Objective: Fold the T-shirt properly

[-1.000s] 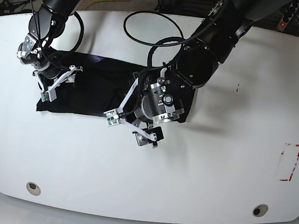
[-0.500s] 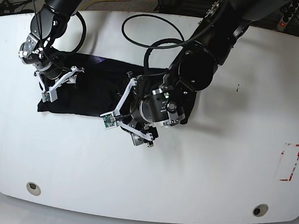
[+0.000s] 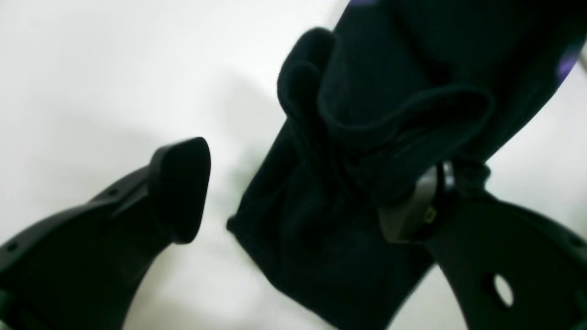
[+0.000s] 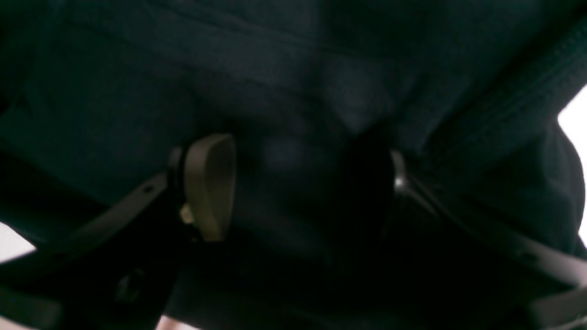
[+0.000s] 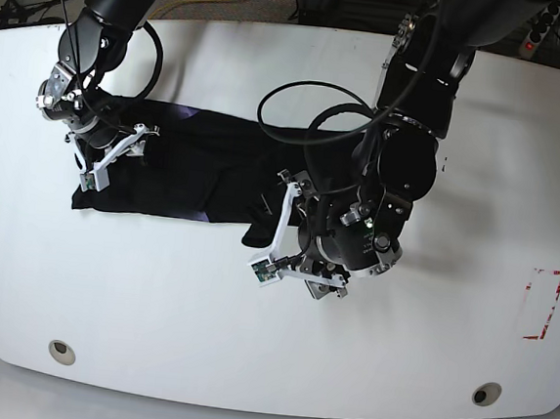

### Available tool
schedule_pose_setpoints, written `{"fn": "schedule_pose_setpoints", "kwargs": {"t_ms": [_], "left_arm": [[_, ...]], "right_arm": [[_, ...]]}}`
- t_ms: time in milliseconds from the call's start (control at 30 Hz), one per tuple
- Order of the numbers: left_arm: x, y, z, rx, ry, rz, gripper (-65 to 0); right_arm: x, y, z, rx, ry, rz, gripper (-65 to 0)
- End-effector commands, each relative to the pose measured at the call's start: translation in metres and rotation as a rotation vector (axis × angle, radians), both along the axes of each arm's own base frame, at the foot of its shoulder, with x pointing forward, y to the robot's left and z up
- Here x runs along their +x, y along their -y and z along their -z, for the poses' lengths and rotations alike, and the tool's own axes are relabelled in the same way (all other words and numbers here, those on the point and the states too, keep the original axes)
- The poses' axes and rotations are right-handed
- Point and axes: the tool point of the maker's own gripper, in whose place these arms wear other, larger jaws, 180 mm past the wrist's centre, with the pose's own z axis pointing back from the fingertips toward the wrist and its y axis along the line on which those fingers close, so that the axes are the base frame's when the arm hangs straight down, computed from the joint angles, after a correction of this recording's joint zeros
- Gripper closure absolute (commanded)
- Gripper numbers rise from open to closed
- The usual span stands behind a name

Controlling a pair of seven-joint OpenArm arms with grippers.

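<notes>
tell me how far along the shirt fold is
Done: the T-shirt lies as a long narrow band on the table. In hand: the left gripper is open at its loose end, the right gripper open over the other. Left: folding the band into a compact stack.

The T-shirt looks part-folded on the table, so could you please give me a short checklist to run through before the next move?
1. Left gripper jaws wide apart: ok.
2. Left jaws straddle the T-shirt edge: one finger is above the cloth, the other stands over bare table; nothing pinched yet: not ok.
3. Right gripper over the shirt's far end with jaws apart: ok.
4. Right jaws holding cloth: cannot tell, the view is too dark.
5. Shirt lying flat: not ok, a hem is rolled and bunched at the left gripper.
</notes>
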Motion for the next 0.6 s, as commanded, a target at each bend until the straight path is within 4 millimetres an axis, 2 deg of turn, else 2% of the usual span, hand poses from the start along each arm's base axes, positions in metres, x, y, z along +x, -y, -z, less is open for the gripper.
{"fn": "schedule_pose_setpoints", "kwargs": {"t_ms": [0, 133, 267, 400, 567], "left_arm": [[0.004, 0.009, -0.01, -0.027, 0.013, 0.014, -51.8], [0.001, 0.009, -0.002, -0.067, -0.042, 0.009, -51.8], [-0.002, 0.006, 0.01, -0.204, -0.178, -0.032, -51.8], [-0.002, 0.001, 0.013, -0.36, -0.275, -0.07, -51.8], [-0.009, 0.011, -0.002, -0.521, -0.329, -0.023, -51.8]], "right_arm": [[0.0, 0.004, -0.001, -0.02, -0.018, -0.007, -38.7], [0.0, 0.003, -0.001, -0.02, -0.017, -0.008, -38.7], [0.0, 0.003, -0.001, -0.019, -0.017, -0.008, -38.7], [0.0, 0.003, -0.001, -0.019, -0.018, -0.008, -38.7], [-0.002, 0.003, 0.0, -0.019, -0.022, -0.008, -38.7]]}}
